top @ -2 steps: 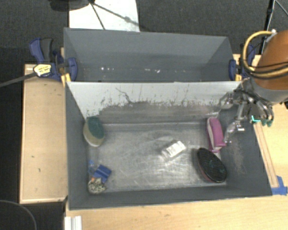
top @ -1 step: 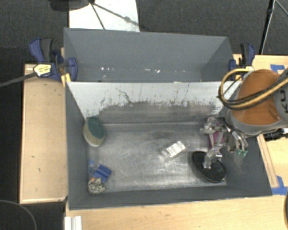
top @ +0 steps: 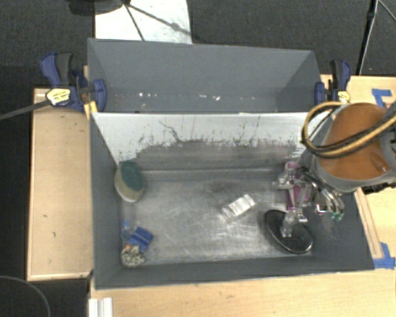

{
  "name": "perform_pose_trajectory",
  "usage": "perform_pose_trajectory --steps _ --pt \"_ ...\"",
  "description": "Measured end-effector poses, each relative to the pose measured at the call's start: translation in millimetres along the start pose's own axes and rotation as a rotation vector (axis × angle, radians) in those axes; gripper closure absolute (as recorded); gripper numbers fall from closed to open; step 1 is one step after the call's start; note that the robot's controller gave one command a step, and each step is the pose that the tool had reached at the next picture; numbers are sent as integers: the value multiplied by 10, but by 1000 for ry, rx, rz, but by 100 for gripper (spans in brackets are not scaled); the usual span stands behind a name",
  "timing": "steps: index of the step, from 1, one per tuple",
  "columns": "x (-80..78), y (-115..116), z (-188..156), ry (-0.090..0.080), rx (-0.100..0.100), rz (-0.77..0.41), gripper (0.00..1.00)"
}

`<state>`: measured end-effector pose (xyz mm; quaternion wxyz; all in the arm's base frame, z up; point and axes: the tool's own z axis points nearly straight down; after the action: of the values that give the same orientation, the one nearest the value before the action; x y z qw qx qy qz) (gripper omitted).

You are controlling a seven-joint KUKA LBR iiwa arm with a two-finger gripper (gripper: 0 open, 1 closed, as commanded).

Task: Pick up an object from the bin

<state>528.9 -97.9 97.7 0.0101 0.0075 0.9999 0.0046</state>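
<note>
Where pincer [top: 292, 227] hangs, black oval disc [top: 279, 235] lies directly beneath | grip: cannot tell

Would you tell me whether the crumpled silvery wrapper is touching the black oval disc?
Apart. The camera view shows bin floor between the crumpled silvery wrapper and the black oval disc.

In the bin [top: 185, 236], a round sponge [top: 129, 179] lies at the left wall, with a small bundle [top: 135, 246] below it in the lower left corner. A packet [top: 239, 207] lies mid-floor; lower right of it, an oval disc [top: 302, 244] lies under the gripper [top: 292, 226].
</note>
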Motion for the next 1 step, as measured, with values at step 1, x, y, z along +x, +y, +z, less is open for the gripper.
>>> perform_pose_trajectory --steps 1 --pt "46 62 -31 4 5 -11 0"
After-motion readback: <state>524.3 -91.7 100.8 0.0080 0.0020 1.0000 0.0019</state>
